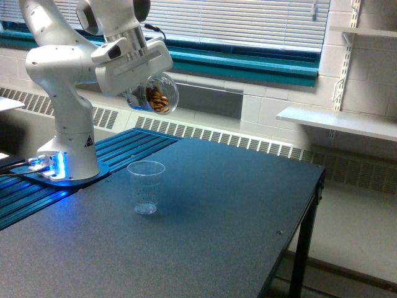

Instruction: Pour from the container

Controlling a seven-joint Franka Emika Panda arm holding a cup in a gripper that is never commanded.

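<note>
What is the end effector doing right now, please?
End effector: closed on the container, held tilted above the table, brown pieces inside.

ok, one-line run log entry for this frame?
phase: pre-pour | gripper: shut on container, tipped sideways, brown pieces inside | plastic cup: upright on table, looks empty | spill: none seen

View count: one, the exterior view only.
Position: off the arm, above counter (217, 205) height, looking down across it.
Facing: toward the window blinds (236, 22) and wall radiator (211, 133).
Nearness: mid-range; robot arm (65, 74) at the exterior view's left, counter edge at its right.
Shared area: none, single view.
</note>
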